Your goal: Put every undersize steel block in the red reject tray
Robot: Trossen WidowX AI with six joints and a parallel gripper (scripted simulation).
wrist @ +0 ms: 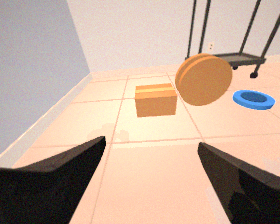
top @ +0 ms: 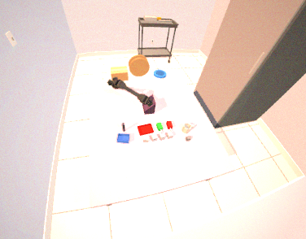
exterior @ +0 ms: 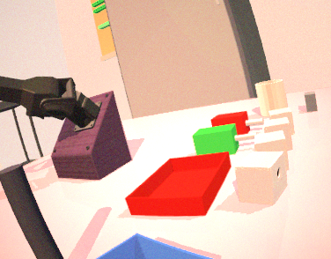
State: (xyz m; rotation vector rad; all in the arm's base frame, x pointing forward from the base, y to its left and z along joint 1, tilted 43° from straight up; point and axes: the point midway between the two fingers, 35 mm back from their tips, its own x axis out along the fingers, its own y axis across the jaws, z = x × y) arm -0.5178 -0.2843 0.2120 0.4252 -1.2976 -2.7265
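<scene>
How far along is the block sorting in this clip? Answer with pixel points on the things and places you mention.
Nothing looks sorted: the red reject tray (top: 146, 129) (exterior: 180, 187) holds no block, and the pale blocks stand in a row beside it. The gripper (top: 111, 82) (wrist: 151, 143) is open and holds nothing, turned away from the work. Still left, it seems: gauging the holes, moving any undersize blocks, and withdrawing the arm.

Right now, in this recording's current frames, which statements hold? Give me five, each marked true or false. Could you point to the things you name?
1. The red reject tray (top: 146, 129) (exterior: 178, 187) has a block lying in it. False: it has none.
2. The hand (wrist: 151, 143) is open. True.
3. The green gauge (top: 159, 126) (exterior: 215, 140) is between the fingers. False: it is down beside the red tray, away from the hand.
4. A blue ring (top: 155, 75) (wrist: 237, 100) lies on the floor. True.
5. The arm's mount (top: 149, 109) (exterior: 114, 154) is bright yellow. False: it is dark purple.
</scene>
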